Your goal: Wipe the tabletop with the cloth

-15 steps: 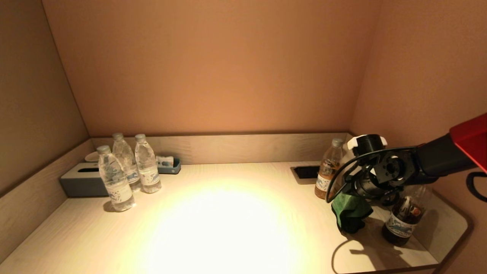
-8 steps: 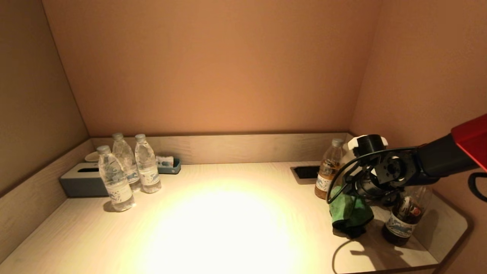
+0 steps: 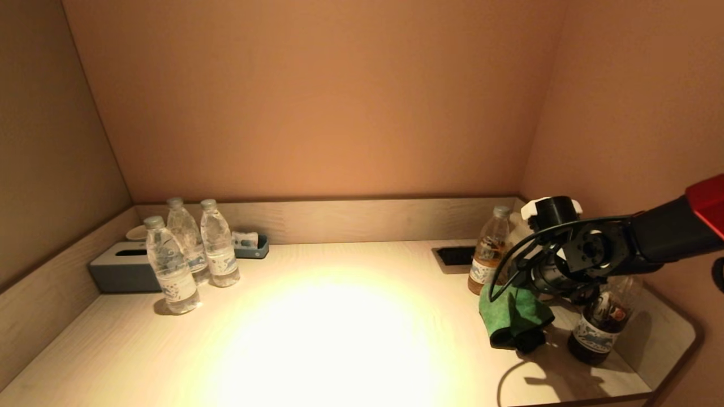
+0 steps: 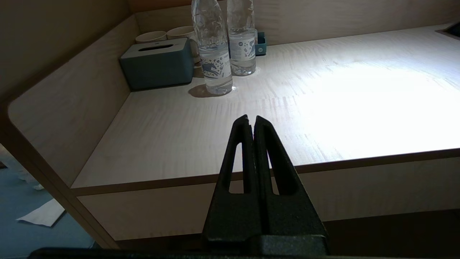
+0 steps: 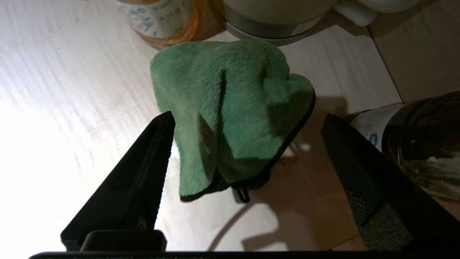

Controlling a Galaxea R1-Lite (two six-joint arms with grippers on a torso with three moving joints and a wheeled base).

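Note:
The green cloth (image 3: 512, 316) lies in a crumpled heap on the right part of the tabletop (image 3: 339, 316). It also shows in the right wrist view (image 5: 230, 108). My right gripper (image 3: 529, 289) hangs just above the cloth, open and holding nothing; in its wrist view (image 5: 248, 117) the two black fingers (image 5: 151, 154) stand wide apart on either side of the cloth. My left gripper (image 4: 251, 118) is shut and empty, parked above and in front of the table's front edge; it does not show in the head view.
An amber bottle (image 3: 487, 254) and a white kettle (image 3: 516, 229) stand just behind the cloth, and a dark bottle (image 3: 599, 325) to its right. Three water bottles (image 3: 195, 254) and a grey tissue box (image 3: 121, 268) stand at the back left. A dark slot (image 3: 455, 255) is set in the tabletop.
The cloth hung from my right gripper; now it has sunk onto the tabletop and slumped left, and the gripper has shifted slightly right above it.

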